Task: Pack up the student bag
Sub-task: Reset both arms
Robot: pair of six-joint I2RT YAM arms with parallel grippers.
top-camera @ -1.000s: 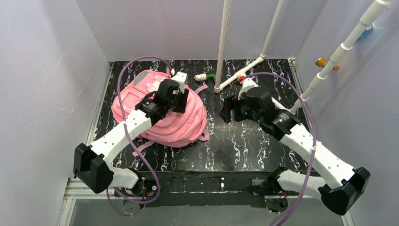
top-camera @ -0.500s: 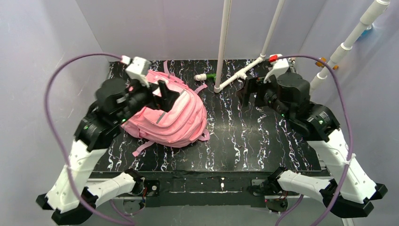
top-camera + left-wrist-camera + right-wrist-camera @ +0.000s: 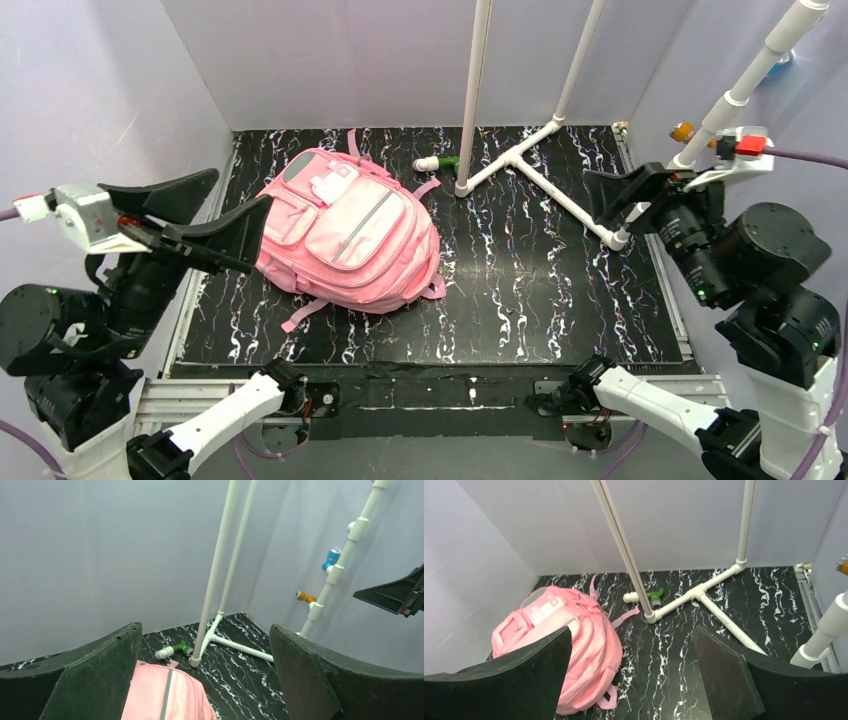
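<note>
The student bag [image 3: 345,235] is seen as soft, matt pink cloth — the table [image 3: 520,290] as smooth black marbled sheet, the pipes [image 3: 473,90] as smooth white plastic.

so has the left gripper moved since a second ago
Yes. The left gripper has pulled back left, away from the upright white pipe, from over the student bag to the table's left edge.

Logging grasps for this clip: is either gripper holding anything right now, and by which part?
Nothing is held: left gripper and right gripper both stand open, clear of the student bag.
</note>
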